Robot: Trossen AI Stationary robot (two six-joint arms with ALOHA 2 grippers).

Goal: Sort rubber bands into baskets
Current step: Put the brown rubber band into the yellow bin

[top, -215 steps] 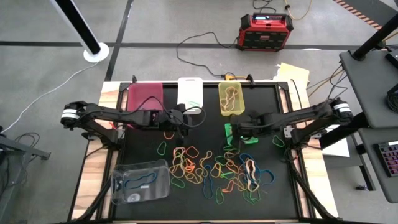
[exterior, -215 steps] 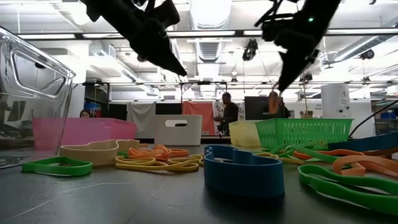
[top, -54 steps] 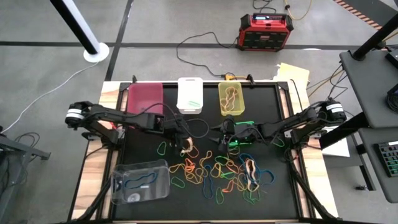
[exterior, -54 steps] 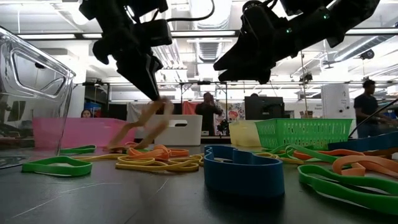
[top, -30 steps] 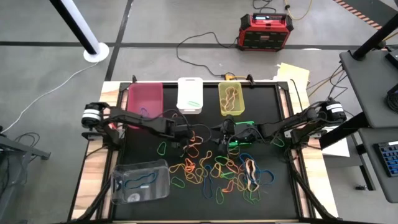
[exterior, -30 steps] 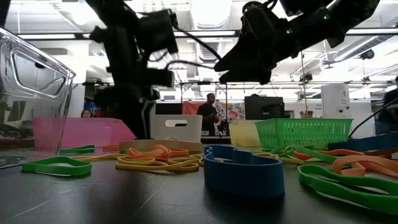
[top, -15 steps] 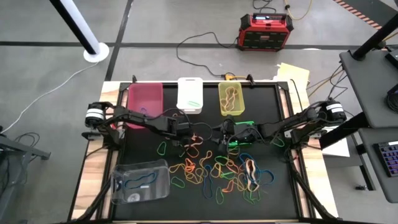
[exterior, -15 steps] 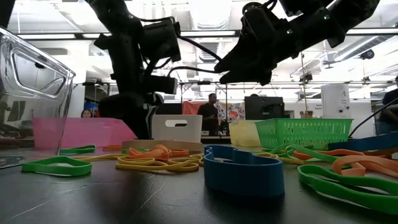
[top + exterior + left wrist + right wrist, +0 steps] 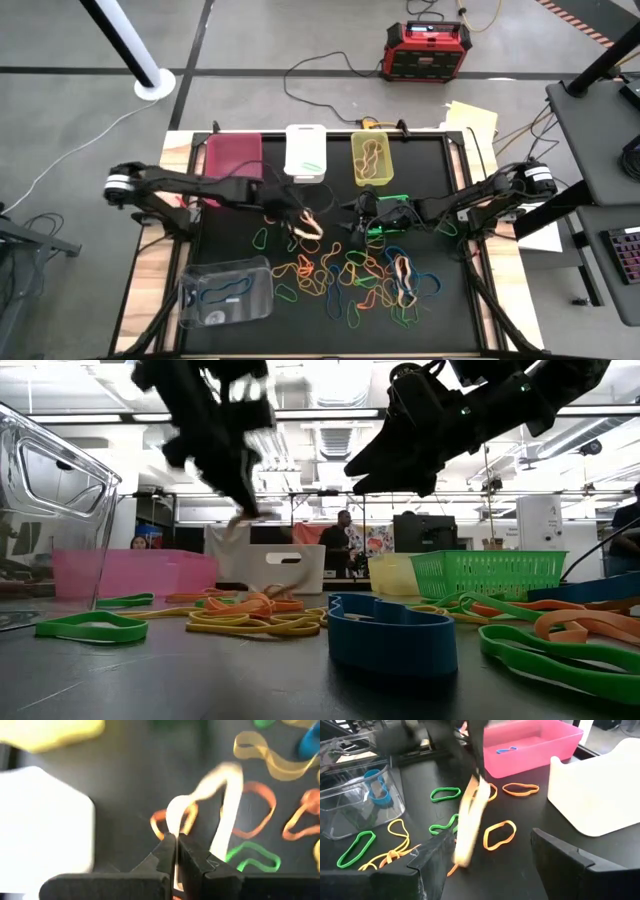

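My left gripper [image 9: 291,214] hangs over the black mat, in front of the white basket [image 9: 305,152], shut on a pale cream rubber band [image 9: 306,229]. Many coloured rubber bands [image 9: 350,275] lie loose on the middle of the mat. The pink [image 9: 233,155] and yellow [image 9: 371,158] baskets stand along the far edge, and the clear one [image 9: 225,290] stands near left. My right gripper [image 9: 347,222] is held open and empty above the mat, beside the green mesh basket [image 9: 388,214]. My left gripper pinches the cream band at the top of its loop [image 9: 172,822] between its two shut fingers. The fingers slant down from the table's left. The band hangs below them as a slack loop [image 9: 469,822], lifted clear of the mat.
A red and black box [image 9: 428,50] with cables sits on the floor beyond the far edge. Papers [image 9: 470,118] lie at the far right corner. People stand in the room behind the table [image 9: 345,540].
My left gripper has gone up from the mat and a little toward the table's left. The cream band, which lay flat on the mat, has come up with it and now hangs clear and blurred. My right gripper has kept still.
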